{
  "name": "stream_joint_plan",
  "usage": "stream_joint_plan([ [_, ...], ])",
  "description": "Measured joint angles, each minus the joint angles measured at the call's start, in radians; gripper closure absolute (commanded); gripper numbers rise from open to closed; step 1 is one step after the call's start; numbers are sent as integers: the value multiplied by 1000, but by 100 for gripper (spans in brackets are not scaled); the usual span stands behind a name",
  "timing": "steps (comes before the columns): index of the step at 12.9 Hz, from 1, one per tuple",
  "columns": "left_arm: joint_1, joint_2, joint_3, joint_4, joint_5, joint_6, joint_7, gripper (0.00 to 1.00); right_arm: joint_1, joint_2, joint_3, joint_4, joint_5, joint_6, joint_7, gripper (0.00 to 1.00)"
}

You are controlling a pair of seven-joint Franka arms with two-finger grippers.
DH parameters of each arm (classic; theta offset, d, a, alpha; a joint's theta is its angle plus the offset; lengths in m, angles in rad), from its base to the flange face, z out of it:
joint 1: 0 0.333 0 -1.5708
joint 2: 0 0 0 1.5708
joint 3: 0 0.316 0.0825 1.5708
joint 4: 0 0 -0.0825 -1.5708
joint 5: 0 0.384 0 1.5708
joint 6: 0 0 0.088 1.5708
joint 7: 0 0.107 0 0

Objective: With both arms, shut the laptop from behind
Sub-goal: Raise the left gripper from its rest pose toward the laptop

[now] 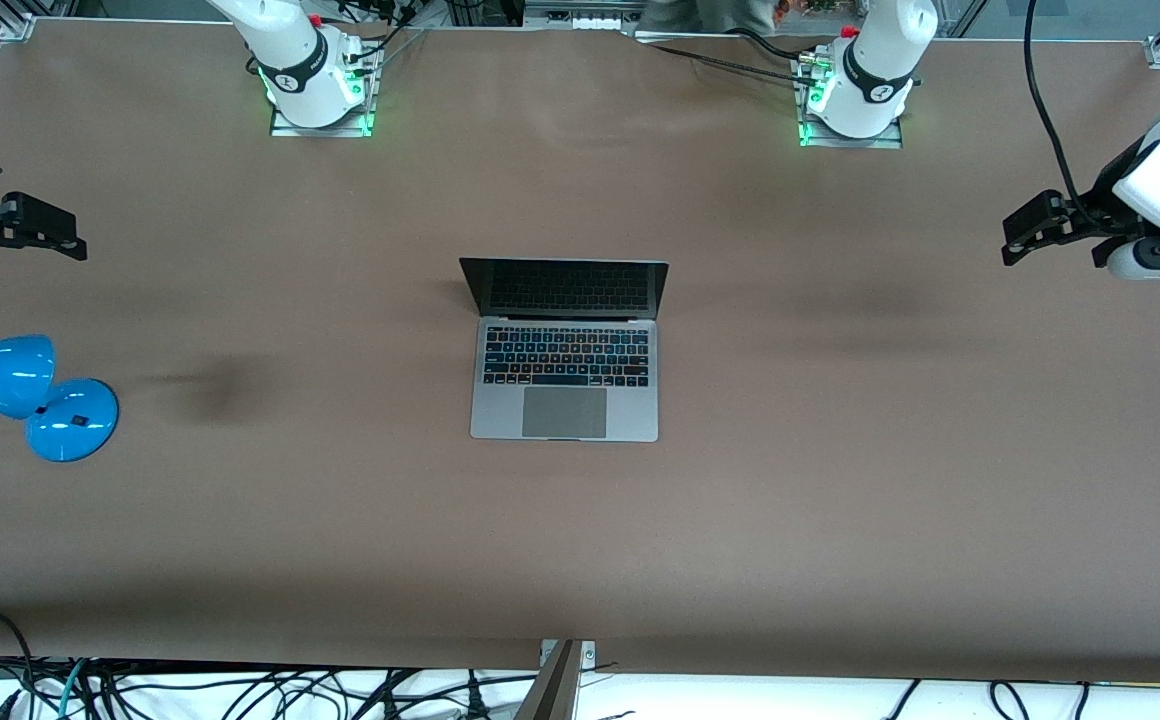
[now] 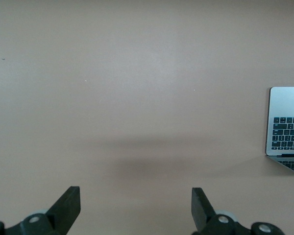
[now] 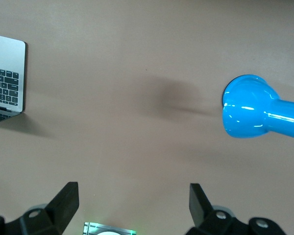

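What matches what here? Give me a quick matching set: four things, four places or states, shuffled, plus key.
Things:
1. laptop
2. blue lamp
3. left hand
4. right hand

Places or states:
A. open, over the right arm's end of the table
B. lid up, mid-table
C. open, over the left arm's end of the table
D. standing at the right arm's end of the table

Pairs: 1-B, 2-D, 3-C, 4-A

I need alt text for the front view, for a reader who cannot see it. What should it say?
An open laptop sits mid-table, screen up, untouched. The left gripper and right gripper hang open over the table's two ends, well apart from it. A blue lamp lies at the right arm's end.
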Motion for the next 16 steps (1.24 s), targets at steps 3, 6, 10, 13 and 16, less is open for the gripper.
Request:
stream_joint_plan([
  [3,0,2,0,0,0,1,0,0,0,0,-1,0,0,0,0,0],
  [6,1,2,2,0,0,1,0,0,-1,0,-1,0,0,0,0,0],
  [10,3,4,2,-1,-1,1,0,0,-1,0,-1,0,0,0,0,0],
  [13,3,5,2,-10,-27,1,0,0,-1,0,-3,0,0,0,0,0],
  [16,2,-2,-19,-67,-43,42,0,0,-1,0,-4,0,0,0,0,0],
])
